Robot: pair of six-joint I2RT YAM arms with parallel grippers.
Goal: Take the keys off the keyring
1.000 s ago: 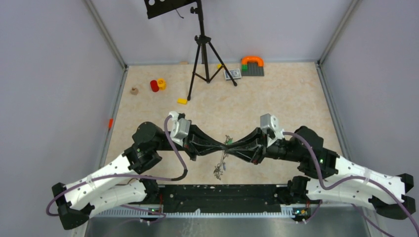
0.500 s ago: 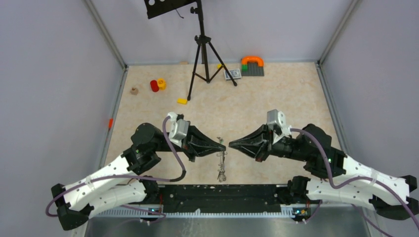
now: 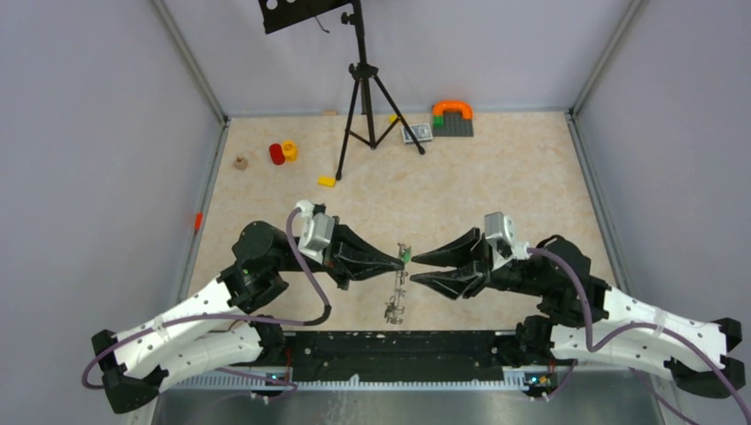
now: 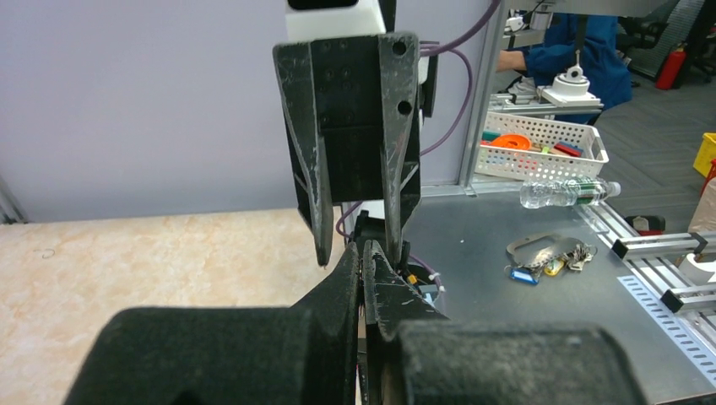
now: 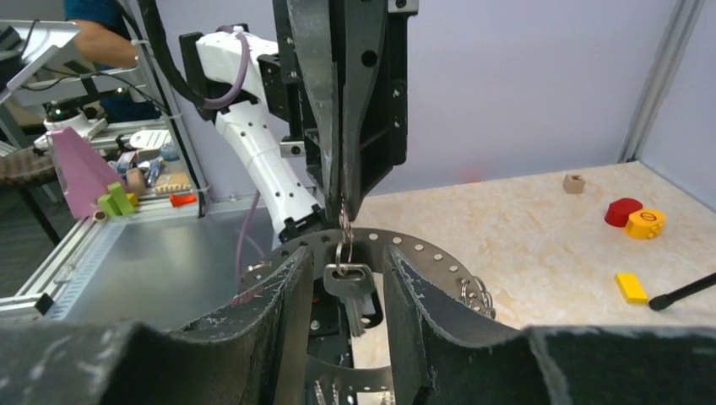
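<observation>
The keyring [image 3: 397, 290], a large flat grey ring with punched holes [image 5: 432, 254], hangs edge-on above the table between the two arms. My left gripper [image 3: 402, 259] is shut on its top, pinching a small link there; a green speck shows at the fingertips. In the left wrist view, my left gripper [image 4: 363, 251] shows both fingers pressed together. A silver key [image 5: 347, 283] dangles from a split ring inside the hoop. My right gripper [image 3: 415, 268] faces the left one and is open, with its fingers [image 5: 291, 291] on either side of that key, not touching it. More keys [image 3: 390, 311] hang at the bottom.
A black tripod [image 3: 362, 99] stands at the back centre. Near it lie a yellow block [image 3: 327, 181], red and yellow pieces [image 3: 283, 152], a wooden cube [image 3: 240, 163] and a brick plate [image 3: 452, 120]. Another bunch of keys [image 4: 547, 252] lies on the metal bench beyond the table.
A second ago both fingertips met at the ring. The right gripper then pulled away shut; now it has opened. The left stayed shut.
</observation>
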